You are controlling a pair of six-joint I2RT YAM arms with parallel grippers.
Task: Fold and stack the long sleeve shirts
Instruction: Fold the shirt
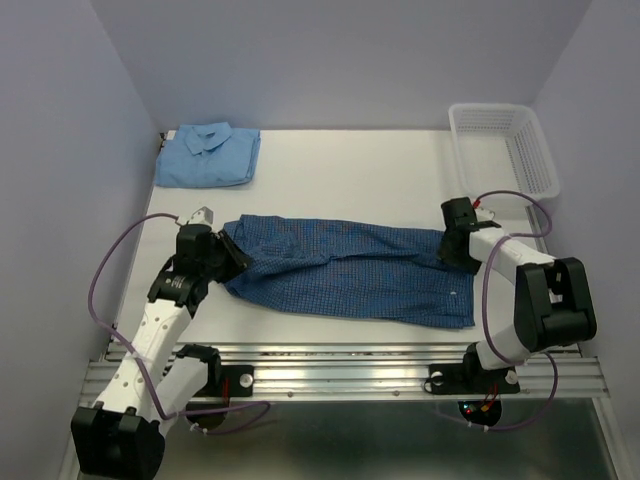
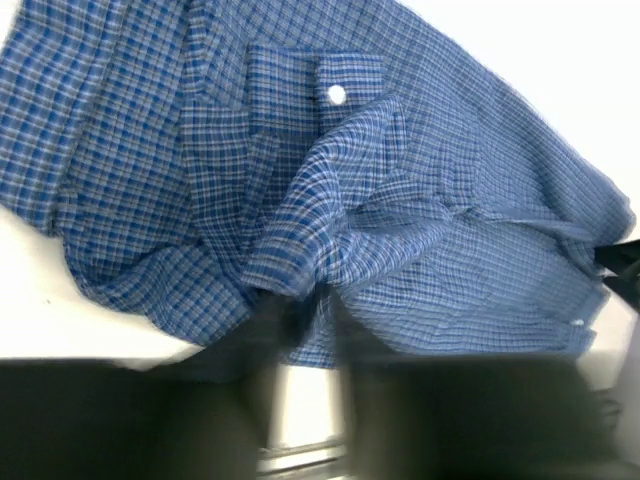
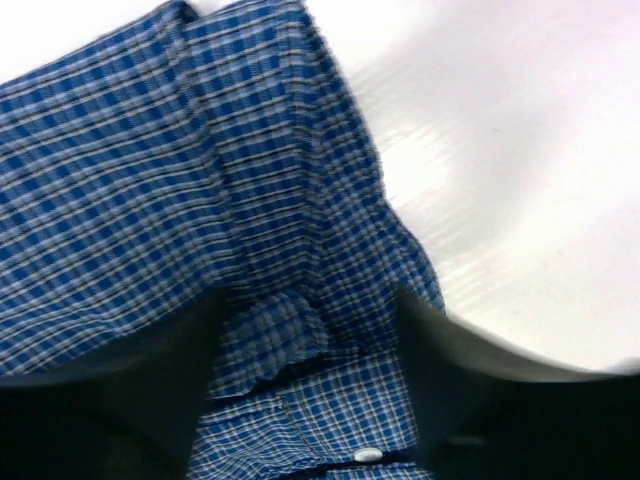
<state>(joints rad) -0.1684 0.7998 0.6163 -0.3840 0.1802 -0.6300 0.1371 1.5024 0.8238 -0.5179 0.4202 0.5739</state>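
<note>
Navy checked shirt (image 1: 350,275) lies stretched along the worktop (image 1: 340,180) between both sets of fingers, we reckon to flatten it for folding. The right fingers (image 3: 150,390) stand released over one end. The left fingers (image 2: 270,340) are partly open. Beyond them the light blue shirt (image 1: 208,155) sits folded.

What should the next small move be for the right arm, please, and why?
Probably lift the right tool straight up, clear of the dark checked shirt. Its jaws stand apart with only a loose bunch of cloth between them, and the shirt lies as a long strip on the table, so another fold needs a fresh grip.
</note>
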